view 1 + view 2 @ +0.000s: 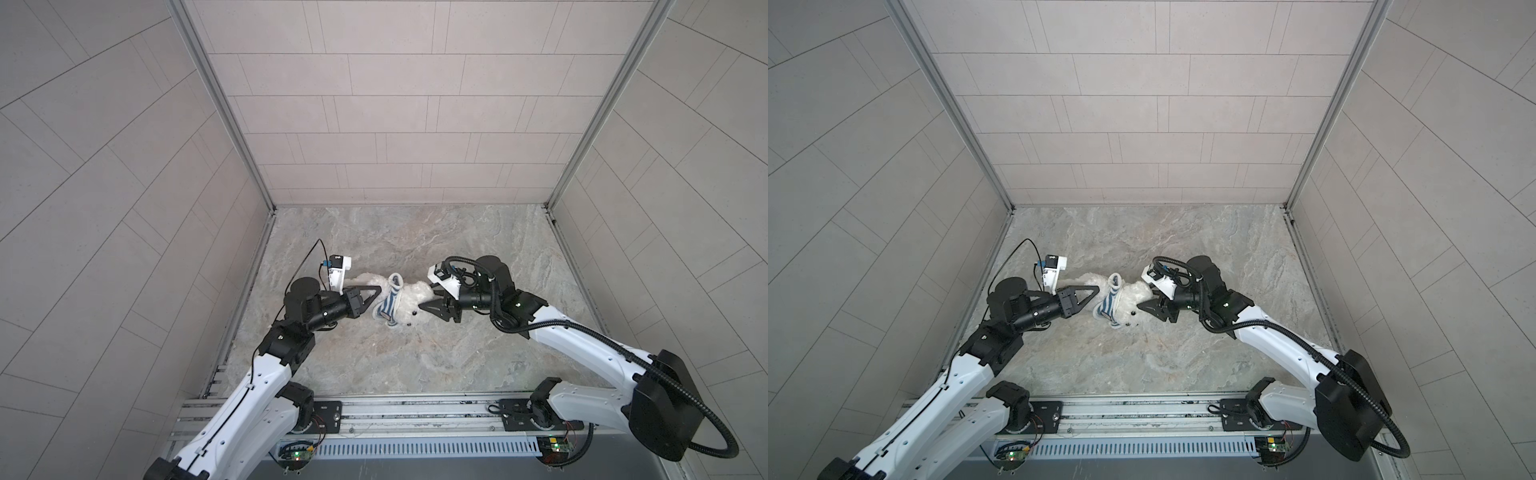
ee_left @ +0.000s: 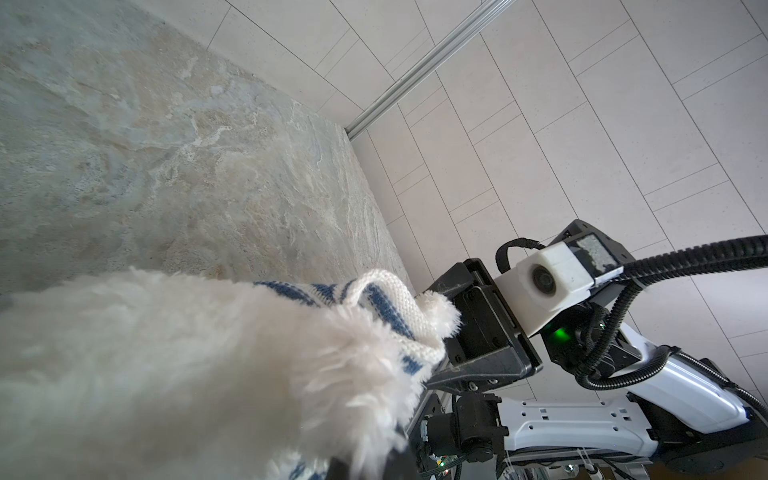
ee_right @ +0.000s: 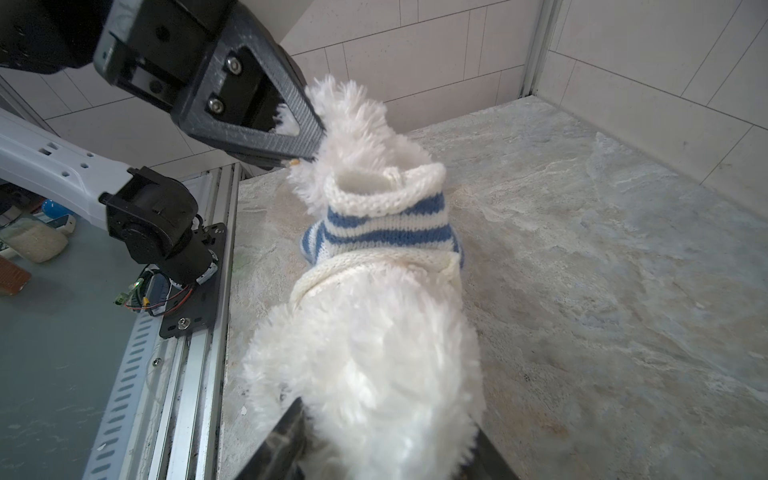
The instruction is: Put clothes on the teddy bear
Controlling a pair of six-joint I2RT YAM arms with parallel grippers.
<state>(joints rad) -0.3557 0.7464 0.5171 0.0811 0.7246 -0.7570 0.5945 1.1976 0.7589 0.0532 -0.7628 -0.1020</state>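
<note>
The teddy bear [image 1: 417,296] lies on its side mid-table in both top views, white and fluffy, its dark eyes toward the front. The blue-and-white striped shirt [image 1: 388,305] is bunched round its middle, and in the right wrist view the shirt [image 3: 384,226] shows its rolled white hem. My left gripper [image 1: 374,291] is shut on the fur of a lower limb sticking out past that hem. My right gripper [image 1: 430,300] has its fingers [image 3: 286,436] pressed against both sides of the bear's head [image 3: 374,353]. In the left wrist view fur [image 2: 166,365] hides my own jaws.
The marble-patterned table [image 1: 415,357] is walled by tiled panels at the back and both sides. An aluminium rail [image 1: 415,409] with the arm bases runs along the front edge. Both forearms slant in from the front corners.
</note>
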